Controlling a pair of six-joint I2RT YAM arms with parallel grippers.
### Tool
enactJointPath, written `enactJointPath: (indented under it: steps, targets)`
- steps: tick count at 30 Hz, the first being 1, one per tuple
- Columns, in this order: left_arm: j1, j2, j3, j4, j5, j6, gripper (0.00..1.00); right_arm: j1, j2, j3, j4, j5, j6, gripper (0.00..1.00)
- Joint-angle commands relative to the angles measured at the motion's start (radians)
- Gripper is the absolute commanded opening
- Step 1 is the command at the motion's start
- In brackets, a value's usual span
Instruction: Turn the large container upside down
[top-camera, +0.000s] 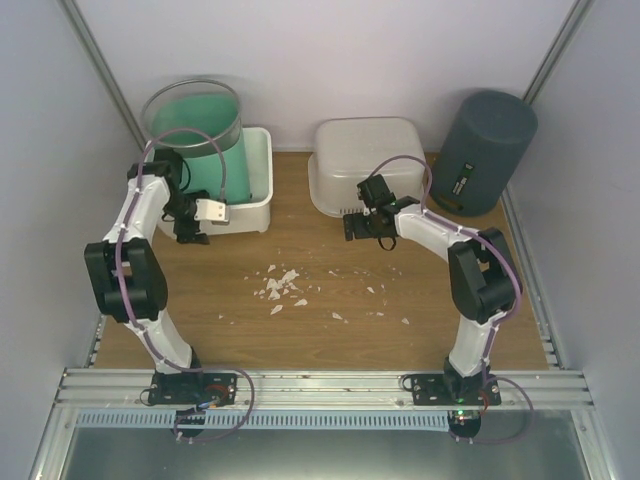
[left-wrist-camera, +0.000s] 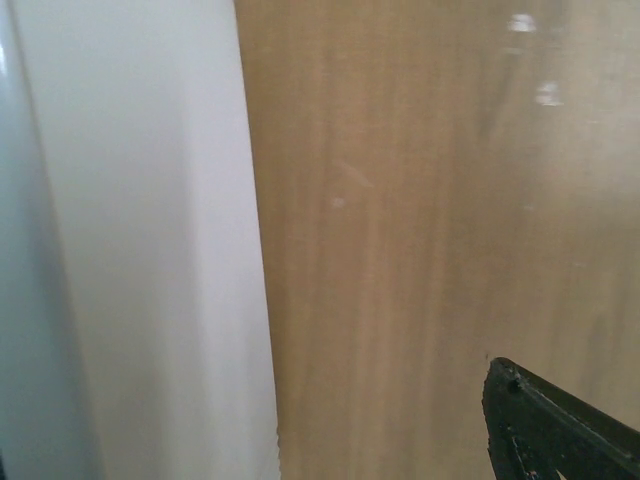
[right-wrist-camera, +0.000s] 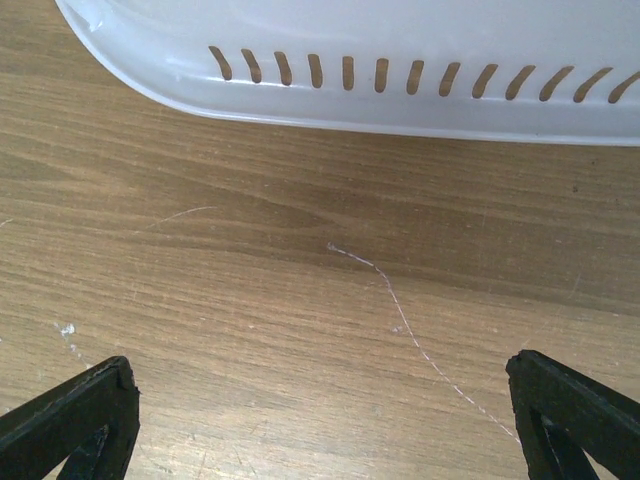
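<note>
Right gripper (right-wrist-camera: 320, 425): jaws spread wide with nothing between them. Black fingertips (right-wrist-camera: 70, 425) sit at the bottom corners of the wrist view, low over bare wood, aimed at 12 o'clock toward the container's rim.
Large container (top-camera: 355, 160): white plastic bin at 12 to 1 o'clock on the table, base up, rim down on the wood. Its near wall is just beyond the right gripper and not touching it.
Slots (right-wrist-camera: 400, 75): row of short vents along the rim, close in the right wrist view.
Table (top-camera: 330, 275): wood-grain top, with a thin pale scratch in front of the bin.
White scraps (top-camera: 282, 287): small flakes scattered mid-table, at 7 o'clock from the bin.
Left gripper (top-camera: 192, 232): at the near wall of the white tub. Only one dark finger (left-wrist-camera: 560, 435) shows in its wrist view, but the jaws are open.
White tub (top-camera: 258, 180): at 10 o'clock, upright, well apart from the bin.
Green canister (top-camera: 195, 125): clear-walled, stands in the tub.
Dark grey cylinder (top-camera: 485, 150): at 2 o'clock, far corner, just beside the bin.
</note>
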Motion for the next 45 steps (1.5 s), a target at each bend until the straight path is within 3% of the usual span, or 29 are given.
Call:
enactJointPath:
  steps: [1,13,21,28,33,37,41,45]
  targets:
    - [-0.009,-0.138,-0.142,-0.182,-0.038,0.039,0.87,0.01,-0.043,-0.022,-0.012,0.001,-0.014,1.0]
    - [-0.01,-0.568,-0.484,-0.183,-0.09,0.129,0.89,0.043,-0.161,-0.113,-0.034,0.002,0.025,1.0]
    - [-0.01,-0.8,-0.507,-0.182,-0.03,0.21,0.95,0.058,-0.202,-0.149,-0.037,0.007,0.046,1.0]
    - [-0.011,-0.962,-0.513,-0.185,0.05,0.329,0.93,0.063,-0.214,-0.159,-0.045,0.012,0.049,1.0]
    - [-0.011,-1.016,-0.365,-0.184,0.247,0.395,0.93,0.066,-0.227,-0.167,-0.049,0.014,0.046,1.0]
    - [-0.011,-0.875,-0.054,-0.183,0.455,0.149,0.96,0.068,-0.264,-0.165,-0.045,0.008,0.039,1.0]
    - [-0.011,-0.765,0.14,-0.182,0.496,0.028,0.99,0.08,-0.303,-0.12,-0.045,-0.05,0.023,1.0]
    - [-0.013,-0.649,0.248,-0.184,0.43,-0.101,0.99,0.115,-0.322,-0.024,-0.046,-0.054,0.034,1.0]
